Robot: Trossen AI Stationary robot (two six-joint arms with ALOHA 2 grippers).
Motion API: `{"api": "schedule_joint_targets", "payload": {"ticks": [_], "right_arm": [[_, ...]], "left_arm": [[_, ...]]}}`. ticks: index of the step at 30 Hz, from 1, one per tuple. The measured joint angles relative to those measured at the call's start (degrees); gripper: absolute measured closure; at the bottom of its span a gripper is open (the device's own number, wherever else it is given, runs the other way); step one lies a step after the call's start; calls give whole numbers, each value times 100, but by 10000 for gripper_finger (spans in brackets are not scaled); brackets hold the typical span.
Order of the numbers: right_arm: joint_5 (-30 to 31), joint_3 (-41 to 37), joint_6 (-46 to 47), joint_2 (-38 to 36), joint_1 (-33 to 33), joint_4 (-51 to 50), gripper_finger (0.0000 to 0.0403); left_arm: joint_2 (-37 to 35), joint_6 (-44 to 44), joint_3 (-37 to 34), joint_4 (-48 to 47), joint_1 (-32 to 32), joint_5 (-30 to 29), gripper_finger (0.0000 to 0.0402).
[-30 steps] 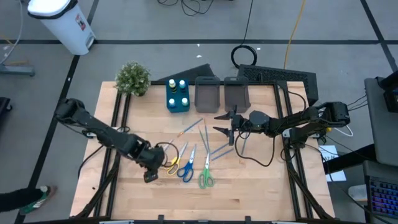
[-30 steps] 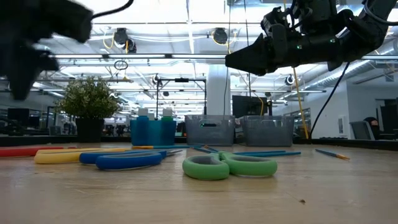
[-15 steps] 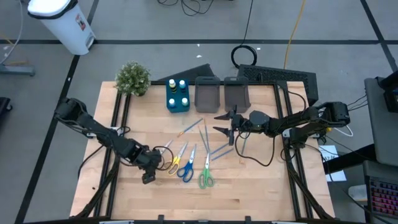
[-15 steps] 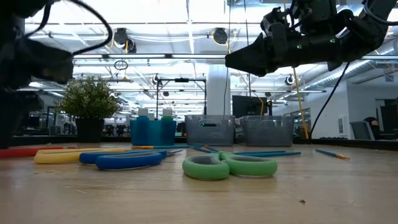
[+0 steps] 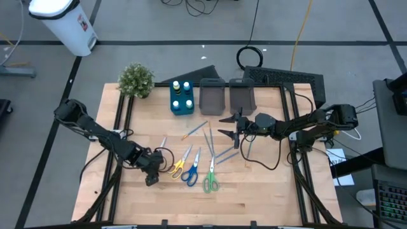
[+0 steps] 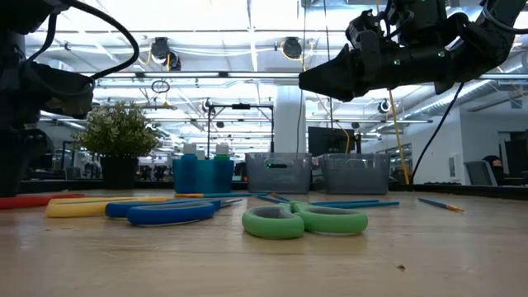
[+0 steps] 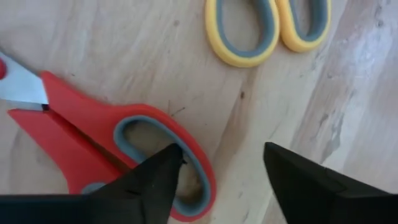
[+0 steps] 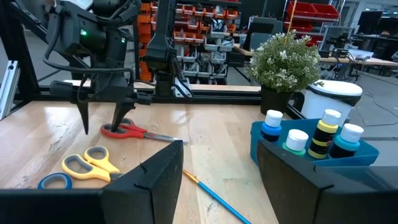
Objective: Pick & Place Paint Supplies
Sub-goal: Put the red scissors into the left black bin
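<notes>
Scissors under the left gripper (image 7: 217, 171), one finger inside a handle loop.
Red scissors (image 7: 93, 134) lie flat just below its parted fingers: light, rigid, slippery plastic, best pinched across the loop rim. Beyond, yellow scissors (image 7: 267, 28); far off, right gripper (image 5: 227, 125) hovers open.

Your left gripper (image 5: 151, 170) is reaching down to the tabletop with its fingers spread; your right gripper (image 5: 227, 126) is hovering mid-table, fingers parted.

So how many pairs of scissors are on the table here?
4, in a row: red scissors at the left gripper, then yellow scissors, blue scissors and green scissors. None looks hidden.
</notes>
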Motion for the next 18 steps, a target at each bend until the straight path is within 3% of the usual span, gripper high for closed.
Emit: {"api": "schedule_joint_targets", "payload": {"ticks": [6, 12, 14, 18], "right_arm": [[0, 0, -2, 0, 0, 0, 206], [0, 0, -2, 0, 0, -2, 206], [0, 0, -2, 0, 0, 0, 206], [0, 0, -2, 0, 0, 0, 206]], "left_arm": [[13, -116, -21, -73, 0, -297, 272], [22, -151, -29, -101, 11, -153, 368], [22, -145, -29, -107, 17, -70, 385], [22, -80, -29, -126, 26, 140, 375]]}}
